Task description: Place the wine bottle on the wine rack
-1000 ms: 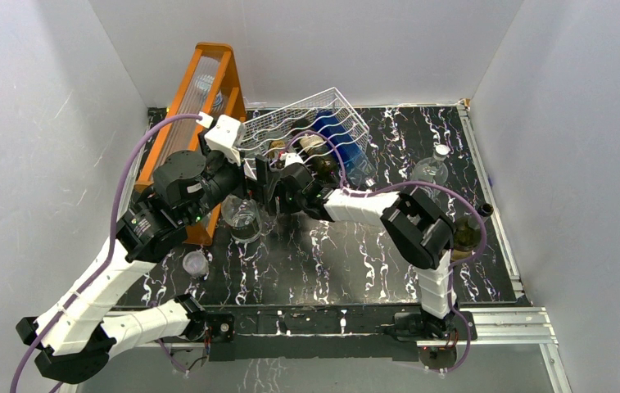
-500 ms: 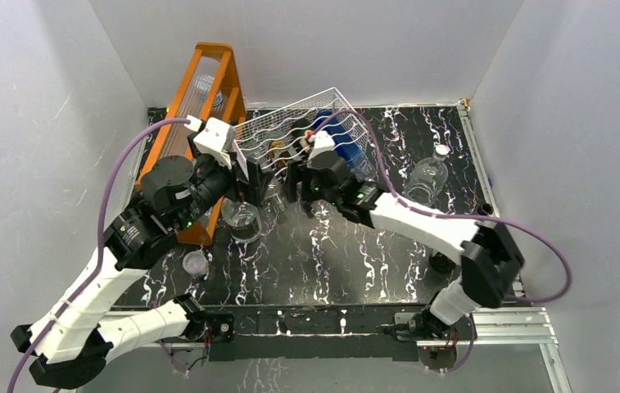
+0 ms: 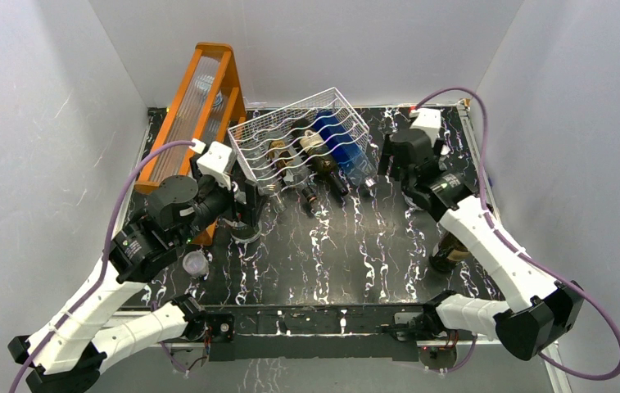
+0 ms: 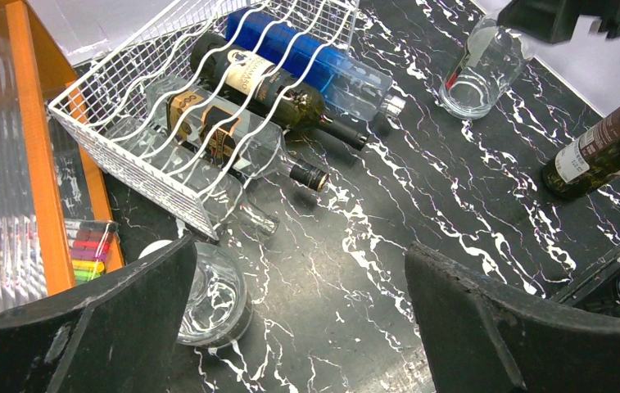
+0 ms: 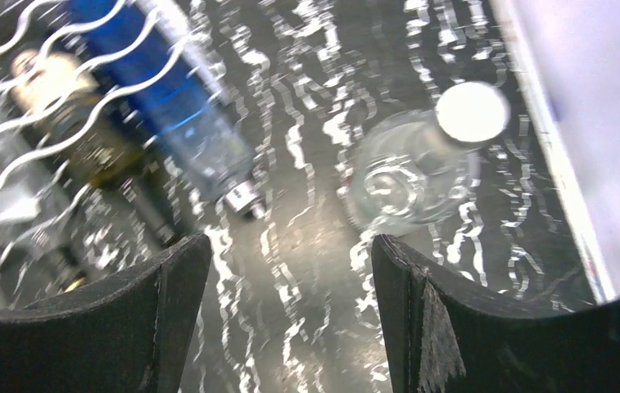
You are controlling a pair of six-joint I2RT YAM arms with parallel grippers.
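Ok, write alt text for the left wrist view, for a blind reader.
A white wire wine rack on a black marbled table holds bottles lying side by side, a blue bottle and a dark wine bottle among them. The left gripper, open and empty, frames the bottom edge; a green wine bottle stands at right.

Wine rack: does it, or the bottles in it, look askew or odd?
The wine rack sits skewed to the edges of the table, beside the orange frame. The necks of its bottles, the blue bottle included, stick out past the front wires. Nothing looks spilled or broken.
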